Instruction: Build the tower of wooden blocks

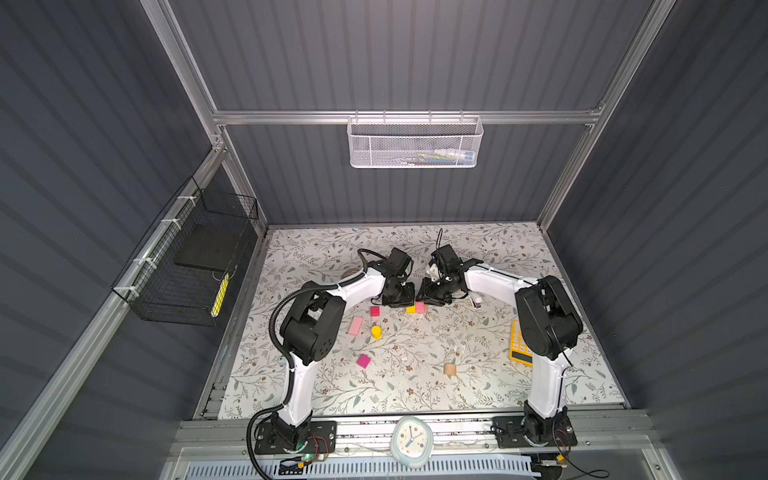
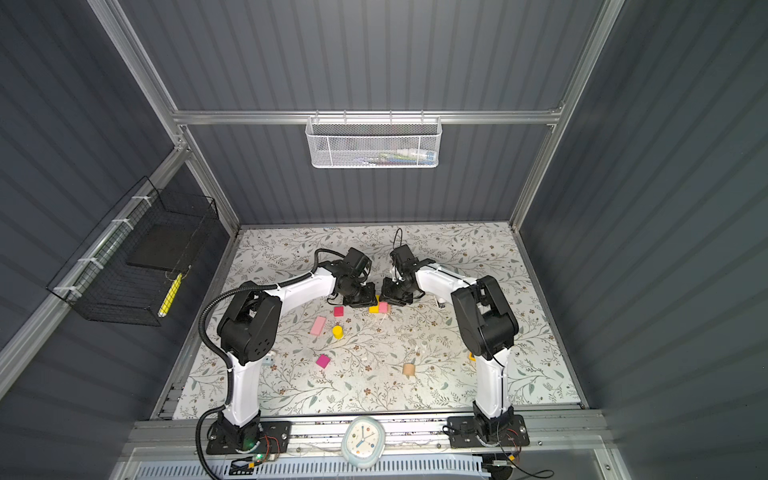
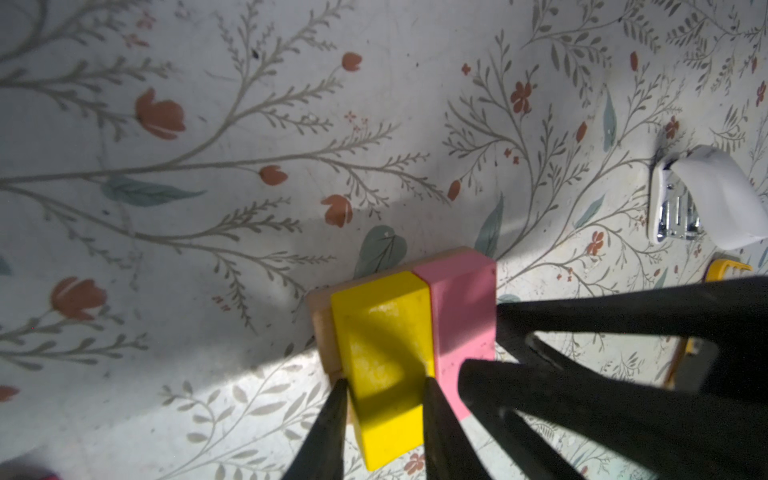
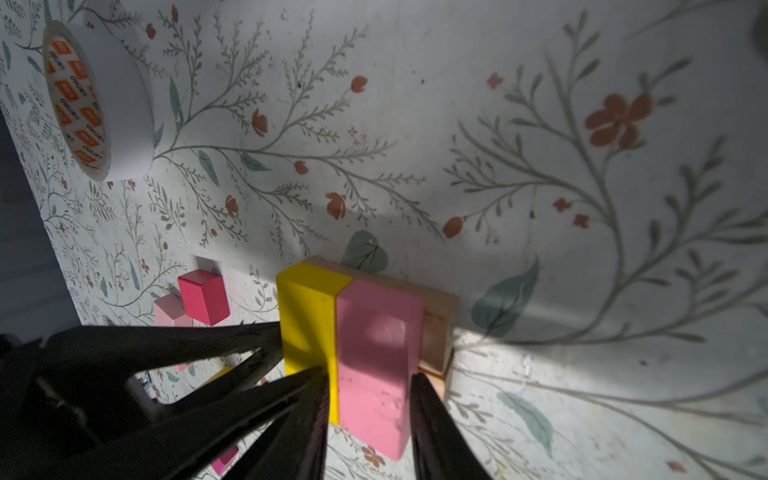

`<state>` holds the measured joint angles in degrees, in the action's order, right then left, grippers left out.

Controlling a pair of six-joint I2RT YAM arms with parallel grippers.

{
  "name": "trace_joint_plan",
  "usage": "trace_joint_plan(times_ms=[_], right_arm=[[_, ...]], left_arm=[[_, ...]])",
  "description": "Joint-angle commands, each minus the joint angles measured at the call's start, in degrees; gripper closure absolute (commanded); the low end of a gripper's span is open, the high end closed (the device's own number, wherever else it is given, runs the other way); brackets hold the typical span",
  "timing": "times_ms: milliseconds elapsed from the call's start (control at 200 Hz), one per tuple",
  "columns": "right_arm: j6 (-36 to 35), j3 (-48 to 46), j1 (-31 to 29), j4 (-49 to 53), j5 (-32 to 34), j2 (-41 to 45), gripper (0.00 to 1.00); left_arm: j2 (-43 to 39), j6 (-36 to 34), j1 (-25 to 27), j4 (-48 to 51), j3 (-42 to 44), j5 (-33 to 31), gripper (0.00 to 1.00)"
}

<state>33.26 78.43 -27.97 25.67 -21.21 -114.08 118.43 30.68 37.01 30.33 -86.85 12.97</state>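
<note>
- In both top views the tower (image 1: 415, 308) is seen near the middle of the mat (image 1: 415, 395), between the two grippers. It is mostly hidden by them; only a yellow and a pink corner are shown.
- In the left wrist view the left gripper (image 3: 384, 382) is seen clamped on the yellow bar (image 3: 382, 332), one finger against each long side.
- In the right wrist view the right gripper (image 4: 370, 376) is seen clamped likewise on the pink bar (image 4: 378, 345).
- The tan base (image 4: 440, 316), hidden in the top views, is shown in both wrist views.
- Tower appearance: the yellow and pink bars are laid flat side by side, touching along their long sides, on the tan base, which juts out beyond them.
- A stapler (image 3: 673, 208) is shown in the left wrist view but not the right; a tape roll (image 4: 99, 99), a magenta cube (image 4: 203, 297) and a loose pink bar (image 4: 168, 309) are shown in the right but not the left.
- A yellow cylinder (image 1: 376, 331), a tan cylinder (image 1: 449, 369) and a calculator (image 1: 519, 343) are clearly shown in a top view only, apart from the tower.
</note>
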Motion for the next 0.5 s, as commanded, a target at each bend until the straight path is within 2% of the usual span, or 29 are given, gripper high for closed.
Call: trace_joint_plan(times_ms=[0,495], right_arm=[[0.43,0.98,0.29,-0.10,0.25,-1.05,0.65],[0.43,1.10,0.39,-0.22,0.16,-1.16,0.69]], left_arm=[[1.30,0.58,-0.37,0.92,-0.95,0.60,0.69],[1.21,0.57,-0.36,0.80,-0.87,0.83,0.69]])
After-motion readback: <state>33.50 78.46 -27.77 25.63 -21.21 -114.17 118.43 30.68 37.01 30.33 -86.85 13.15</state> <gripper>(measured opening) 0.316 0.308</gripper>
